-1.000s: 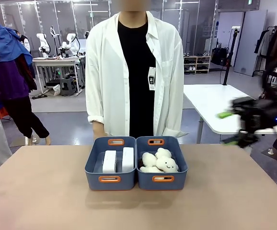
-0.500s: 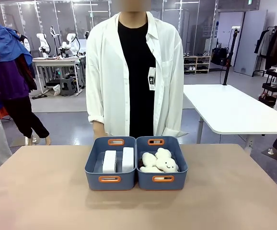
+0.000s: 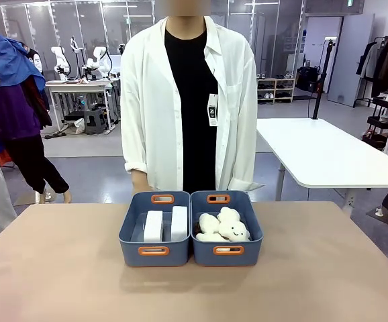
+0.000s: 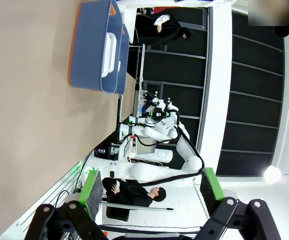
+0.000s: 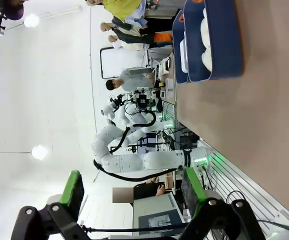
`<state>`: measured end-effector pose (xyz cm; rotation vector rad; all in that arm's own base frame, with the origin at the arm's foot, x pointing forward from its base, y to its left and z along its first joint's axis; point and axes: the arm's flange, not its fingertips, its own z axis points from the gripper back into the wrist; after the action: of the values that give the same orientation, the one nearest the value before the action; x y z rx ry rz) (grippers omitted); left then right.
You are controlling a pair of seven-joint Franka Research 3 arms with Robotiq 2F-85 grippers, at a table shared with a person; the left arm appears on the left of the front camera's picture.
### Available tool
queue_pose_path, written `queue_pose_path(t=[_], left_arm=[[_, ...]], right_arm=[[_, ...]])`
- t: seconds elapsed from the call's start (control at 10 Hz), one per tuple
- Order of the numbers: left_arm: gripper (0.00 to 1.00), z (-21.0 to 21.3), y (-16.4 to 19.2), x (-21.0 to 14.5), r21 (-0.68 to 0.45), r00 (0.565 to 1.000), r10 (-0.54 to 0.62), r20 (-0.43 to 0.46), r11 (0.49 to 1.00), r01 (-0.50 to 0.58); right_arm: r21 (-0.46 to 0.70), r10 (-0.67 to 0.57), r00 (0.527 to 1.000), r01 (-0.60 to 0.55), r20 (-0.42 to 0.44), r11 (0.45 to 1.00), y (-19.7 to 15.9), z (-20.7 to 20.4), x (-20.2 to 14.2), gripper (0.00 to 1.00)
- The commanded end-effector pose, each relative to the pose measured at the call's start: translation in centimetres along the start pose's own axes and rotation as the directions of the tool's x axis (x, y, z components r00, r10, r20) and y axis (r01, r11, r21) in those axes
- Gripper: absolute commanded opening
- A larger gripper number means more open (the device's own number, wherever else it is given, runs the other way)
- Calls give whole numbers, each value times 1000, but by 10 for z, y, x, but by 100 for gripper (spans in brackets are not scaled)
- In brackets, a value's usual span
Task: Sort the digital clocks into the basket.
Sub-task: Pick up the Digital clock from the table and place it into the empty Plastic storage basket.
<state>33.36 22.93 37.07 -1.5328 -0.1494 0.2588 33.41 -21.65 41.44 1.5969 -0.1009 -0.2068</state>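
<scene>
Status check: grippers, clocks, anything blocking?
Left gripper and right gripper: jaws open, empty. Both digital clocks in the left basket. Nothing blocking.

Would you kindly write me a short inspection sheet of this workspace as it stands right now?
Surface: tan table, bare around the bins.
Job's things: two digital clocks lie side by side in the left basket.
Clutter: cloud toys in the joined right bin.
Grippers: left gripper open, empty, off the table; right gripper likewise.
Cables: nothing seen on the table.
Surroundings: person in white shirt stands at the far edge; white table behind.
</scene>
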Motion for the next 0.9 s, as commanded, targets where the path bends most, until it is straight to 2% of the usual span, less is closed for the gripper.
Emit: queue_pose_path(t=[0.0,0.8], left_arm=[[100,3,-3,-5,-2,1000,-4,-10,1000,4],[100,3,-3,-5,-2,1000,-4,-10,1000,4]], right_arm=[[-11,0,1000,0,-6,1000,3,-1,-6,100],[-11,0,1000,0,-6,1000,3,-1,-6,100]])
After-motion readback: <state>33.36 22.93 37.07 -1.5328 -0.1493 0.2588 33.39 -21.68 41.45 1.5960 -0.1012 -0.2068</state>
